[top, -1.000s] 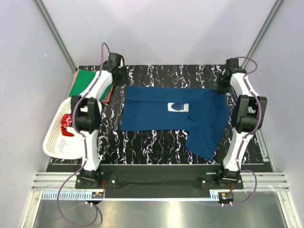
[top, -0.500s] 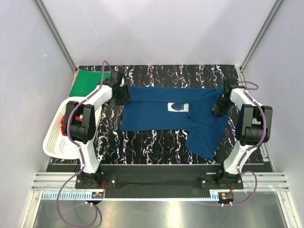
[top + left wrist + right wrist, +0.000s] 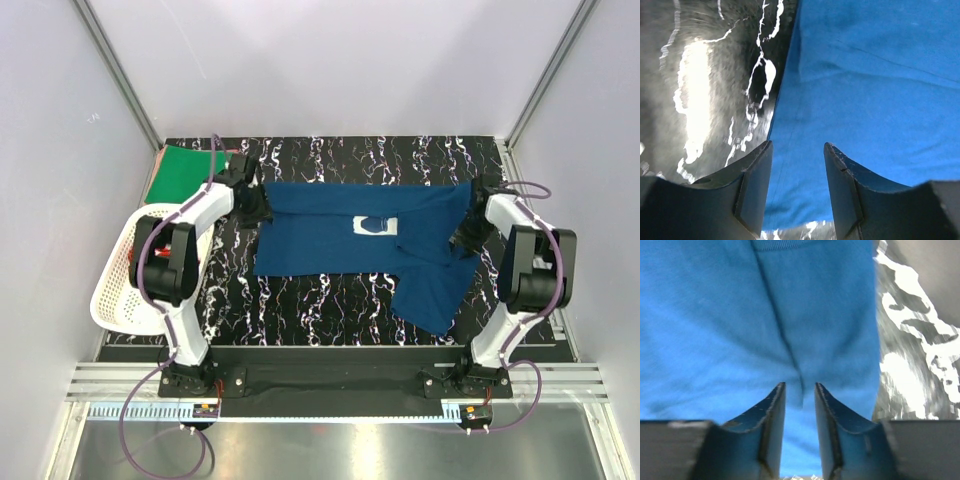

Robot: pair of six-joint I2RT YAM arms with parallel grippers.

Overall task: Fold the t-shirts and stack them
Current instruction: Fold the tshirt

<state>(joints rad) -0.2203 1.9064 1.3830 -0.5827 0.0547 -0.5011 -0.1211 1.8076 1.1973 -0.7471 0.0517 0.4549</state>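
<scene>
I have both pincers low at the left and right sides of the dark navy blue cotton t-shirt (image 3: 365,240) spread mid-table: left gripper (image 3: 798,172) part-open straddling its edge, right gripper (image 3: 800,402) narrowly open over a crease, neither holding yet; I judge closing together keeps the fold square.

Black, white-veined marble worktop (image 3: 330,300) is carrying a navy t-shirt (image 3: 340,235), lying spread across its middle. Green t-shirt (image 3: 180,172) is sitting at far left corner. White lattice basket (image 3: 115,290) is overhanging left edge.
</scene>
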